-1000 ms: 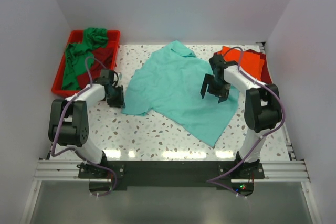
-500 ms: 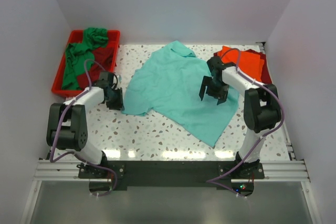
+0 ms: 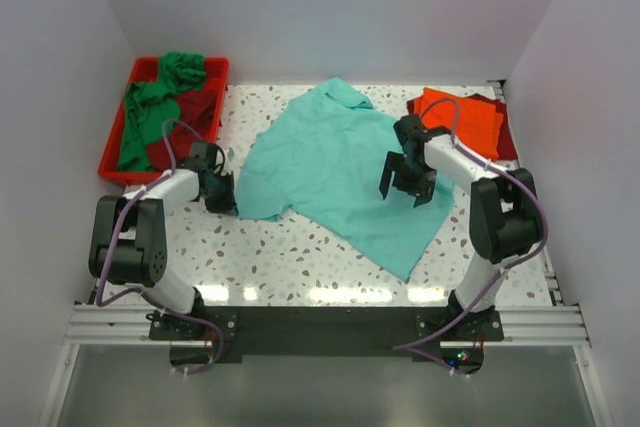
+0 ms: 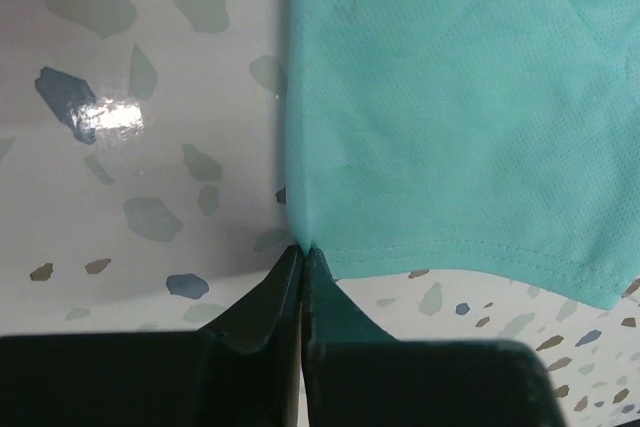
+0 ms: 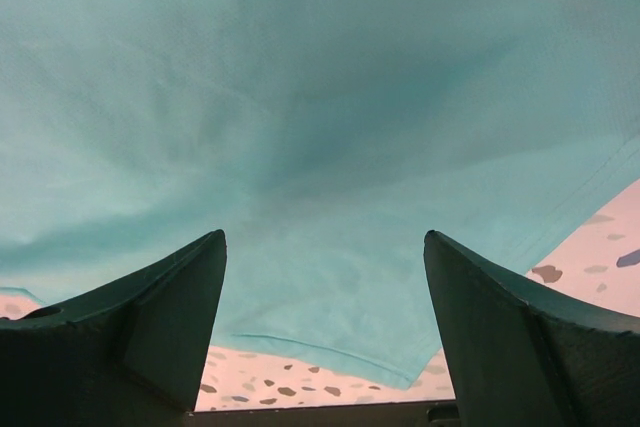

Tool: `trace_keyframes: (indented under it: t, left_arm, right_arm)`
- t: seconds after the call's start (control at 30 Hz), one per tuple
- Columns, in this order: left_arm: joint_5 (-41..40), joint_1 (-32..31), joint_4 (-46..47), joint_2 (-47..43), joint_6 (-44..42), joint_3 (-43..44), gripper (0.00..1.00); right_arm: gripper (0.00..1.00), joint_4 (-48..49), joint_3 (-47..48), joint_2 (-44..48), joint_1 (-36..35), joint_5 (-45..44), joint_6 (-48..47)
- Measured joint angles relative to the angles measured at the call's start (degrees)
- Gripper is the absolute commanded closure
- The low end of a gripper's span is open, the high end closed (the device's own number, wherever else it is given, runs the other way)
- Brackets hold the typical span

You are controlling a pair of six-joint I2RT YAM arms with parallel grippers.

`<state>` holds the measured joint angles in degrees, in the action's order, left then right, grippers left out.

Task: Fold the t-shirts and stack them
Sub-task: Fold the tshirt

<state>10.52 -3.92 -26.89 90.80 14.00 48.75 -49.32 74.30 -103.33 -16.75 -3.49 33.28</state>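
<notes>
While the light teal t-shirt (image 3: 340, 172) lies unfolded, two shirts are stacked and two more wait in a tray.

Spread out in the middle of the speckled white table (image 3: 300, 247), the teal shirt shows no fold that I can see. The left gripper (image 3: 222, 197) is down at its near-left corner, jaws closed, with the hem corner seemingly pinched between the tips. The right gripper (image 3: 405, 182) hangs over the shirt's right side, jaws wide and empty. At the far right a folded bright orange shirt (image 3: 465, 117) sits on a folded dark red shirt (image 3: 505, 137). In the rigid red plastic tray (image 3: 105, 167) at the far left, a crumpled green shirt (image 3: 150, 107) and a second dark red garment (image 3: 195, 112) lie unfolded. I'd judge the task under half done.
</notes>
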Motion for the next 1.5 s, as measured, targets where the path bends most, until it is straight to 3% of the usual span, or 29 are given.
trace_keyframes:
  t: [0.53,0.77,1.07,1.5]
  left_arm:
    - [2.7,0.0,0.7,0.9,0.0,0.1,1.0]
    - [4.1,0.0,1.2,1.5,0.1,0.3,1.0]
    - [5.1,0.0,1.0,2.9,0.2,1.7,1.0]
    - [4.6,0.0,-0.8,4.2,0.1,3.5,1.0]
  right_arm:
    - [0.21,-1.9,-17.9,14.9,-11.0,-0.2,6.0]
    - [0.39,-4.3,-25.8,25.5,-11.0,-0.5,9.2]
    - [0.52,-3.3,-30.7,25.6,-11.0,2.1,10.1]
    - [0.6,1.1,-32.2,21.1,-11.0,4.5,10.3]
